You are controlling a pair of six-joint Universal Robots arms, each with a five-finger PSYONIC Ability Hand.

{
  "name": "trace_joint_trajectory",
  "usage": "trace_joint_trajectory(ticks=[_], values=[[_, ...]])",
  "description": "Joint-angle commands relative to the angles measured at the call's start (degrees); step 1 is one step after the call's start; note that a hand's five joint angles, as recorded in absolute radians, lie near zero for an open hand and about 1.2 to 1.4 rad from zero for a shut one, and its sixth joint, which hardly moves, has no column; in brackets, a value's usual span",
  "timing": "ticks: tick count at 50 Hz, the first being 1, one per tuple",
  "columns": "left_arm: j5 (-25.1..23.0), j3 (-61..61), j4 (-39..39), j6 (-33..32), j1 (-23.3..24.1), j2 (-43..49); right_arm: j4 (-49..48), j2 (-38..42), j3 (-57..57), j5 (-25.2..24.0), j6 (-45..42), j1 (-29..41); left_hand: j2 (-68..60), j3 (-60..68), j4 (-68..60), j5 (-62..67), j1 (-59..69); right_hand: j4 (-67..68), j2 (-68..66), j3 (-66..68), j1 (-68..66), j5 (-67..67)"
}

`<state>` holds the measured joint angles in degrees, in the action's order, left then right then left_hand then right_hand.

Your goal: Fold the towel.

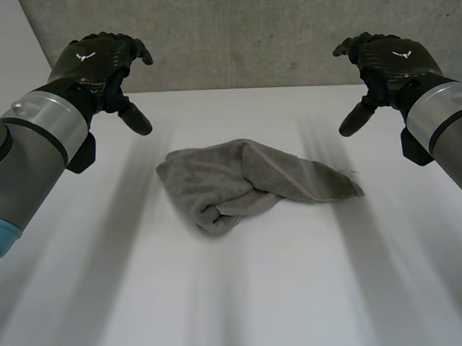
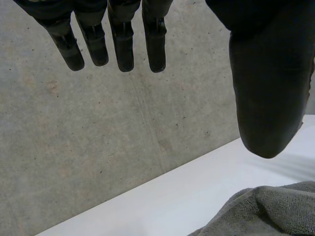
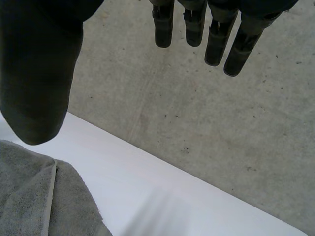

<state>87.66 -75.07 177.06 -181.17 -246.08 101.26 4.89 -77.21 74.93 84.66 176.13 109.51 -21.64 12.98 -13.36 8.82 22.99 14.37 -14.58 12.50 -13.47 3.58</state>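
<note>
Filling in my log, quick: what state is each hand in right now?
Left hand: open, holding nothing.
Right hand: open, holding nothing.

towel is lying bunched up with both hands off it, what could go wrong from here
1. The towel lies crumpled on the table, layers tucked over each other, so a grab may catch several layers and lock the bunching in.
2. The left hand and right hand hang open to either side; its corners are mostly buried, so either may pinch an edge instead.
</note>
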Motion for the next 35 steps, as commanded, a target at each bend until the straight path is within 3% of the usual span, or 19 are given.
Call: trace_joint_trajectory(ticks=[1, 16, 22, 28, 35], values=[[0.2, -0.9, 0.7, 0.0, 0.0, 0.3, -0.3, 0.0, 0.2, 0.2, 0.0, -0.6, 3.7, -3.0, 3.4, -0.9, -5.0, -4.4, 4.6, -2.5, 3.5, -3.6], [0.1, -1.6, 0.9, 0.0, 0.2, 0.8, -0.4, 0.0, 0.9, -0.5, -0.3, -0.4, 4.2, -3.0, 3.4, -1.4, -5.5, -4.4, 4.6, -2.5, 3.5, -3.6], [-0.2, -3.8, 5.8, -0.6, 0.2, 0.6, 0.0, 1.4, 1.0, -1.8, -0.6, 0.4, 4.2, -3.0, 3.4, -1.4, -5.5, -4.4, 4.6, -2.5, 3.5, -3.6], [-0.6, -5.5, 11.5, -0.8, 0.3, 1.7, -0.3, 12.3, -2.4, -4.9, 2.9, 1.8, 4.0, -3.0, 3.4, -1.2, -5.4, -4.4, 4.6, -2.5, 3.5, -3.6], [-0.6, -5.7, 13.0, -0.8, -0.6, 6.4, -0.4, 29.7, -17.1, -6.5, 17.1, 3.7, 4.0, -3.0, 3.4, -1.2, -5.4, -4.4, 4.6, -2.5, 3.5, -3.6]])
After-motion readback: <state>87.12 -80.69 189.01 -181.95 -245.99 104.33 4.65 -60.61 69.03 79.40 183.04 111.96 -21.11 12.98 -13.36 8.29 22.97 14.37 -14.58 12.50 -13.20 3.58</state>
